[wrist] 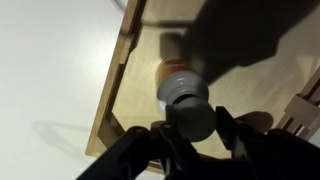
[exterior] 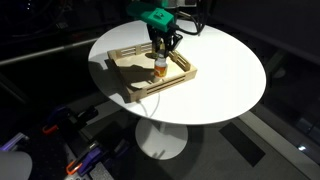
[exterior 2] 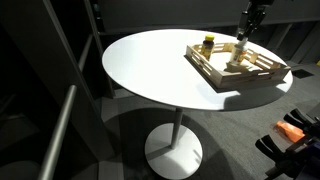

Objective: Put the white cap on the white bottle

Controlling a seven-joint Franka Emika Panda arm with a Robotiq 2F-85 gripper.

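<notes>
The white bottle (wrist: 178, 75), with an orange-brown band, stands upright in a wooden tray (wrist: 112, 95). It shows in both exterior views (exterior: 160, 69) (exterior 2: 240, 55). My gripper (wrist: 192, 125) is right above it, also seen in the exterior views (exterior: 162, 47) (exterior 2: 244, 36). Its fingers are shut on the white cap (wrist: 190, 118), which hangs just over the bottle's ribbed neck. I cannot tell whether the cap touches the neck.
The tray (exterior: 150, 82) (exterior 2: 232, 76) lies on a round white pedestal table (exterior: 225, 75) (exterior 2: 150, 65). A dark bottle with a yellow cap (exterior 2: 208, 43) stands in the tray beside the white bottle. The tray's slatted rim rises around the bottle.
</notes>
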